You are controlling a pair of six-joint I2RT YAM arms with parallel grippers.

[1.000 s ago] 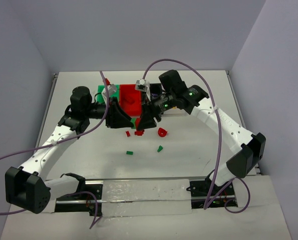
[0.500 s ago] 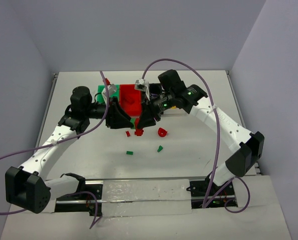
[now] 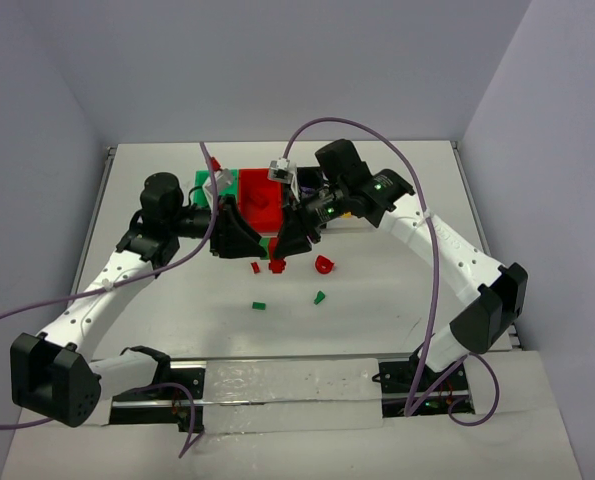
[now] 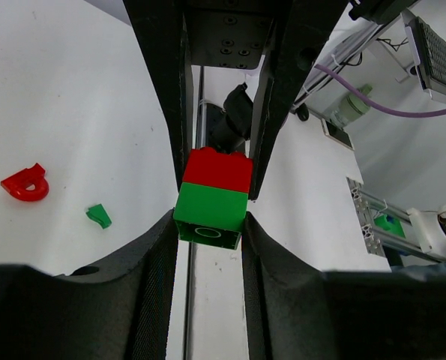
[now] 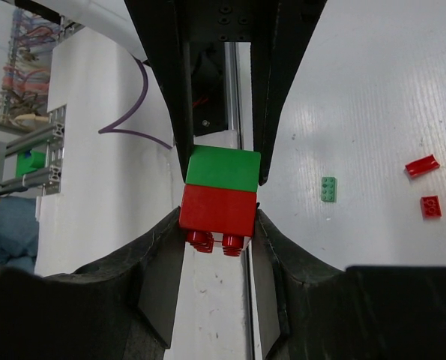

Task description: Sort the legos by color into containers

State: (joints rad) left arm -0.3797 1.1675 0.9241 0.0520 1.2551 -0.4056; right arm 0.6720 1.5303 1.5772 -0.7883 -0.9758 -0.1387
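I read the left gripper [image 4: 208, 232] as partly closed, its fingers clamping the green brick [image 4: 210, 214] by its sides. The right gripper [image 5: 217, 229] clamps the red brick [image 5: 217, 208] likewise. The bricks are joined, held between both grippers just before the red container [image 3: 247, 185]

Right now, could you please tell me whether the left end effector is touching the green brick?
Touching. The left wrist view shows the green brick clamped inside the left end effector, with no gap on either side.
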